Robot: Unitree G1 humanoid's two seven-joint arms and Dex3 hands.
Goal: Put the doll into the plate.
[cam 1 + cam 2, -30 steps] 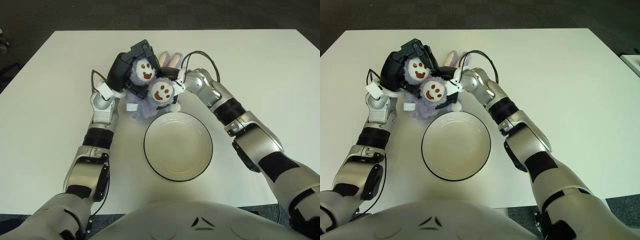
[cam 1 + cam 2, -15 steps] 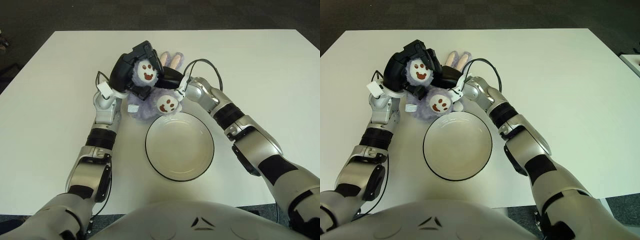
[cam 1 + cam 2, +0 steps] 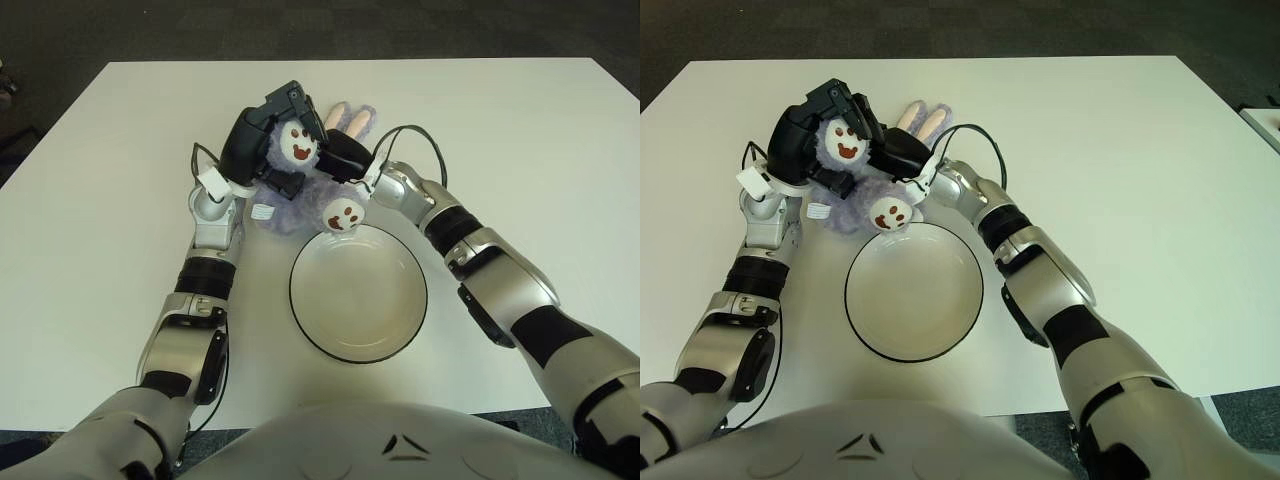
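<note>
a: where is your doll (image 3: 300,185) now, and what do the hands have?

b: it is between your two hands, just beyond the far rim of the plate (image 3: 358,293), not in it. your left hand (image 3: 262,140) has its fingers closed around the upper smiling paw and the fur beside it. your right hand (image 3: 343,158) presses on the body from the other side, its fingers closed on the fur. the lower smiling paw hangs under your right hand, just touching the plate's rim.

a: what can go wrong from here?

b: i think the doll is soft, so it can bend or slide out if one hand moves faster than the other. if you open your left hand first, the body may fall on the table (image 3: 520,140) beside your left wrist, not in the plate. also the hanging paw could push the rim and shift the plate toward you.

a: what can you not see well?

b: the doll's body is mostly hidden behind both hands, so i cannot tell if it is lifted or touches the table. the fingertips of your right hand are lost in the fur. the pink ears show only behind your right hand.
</note>
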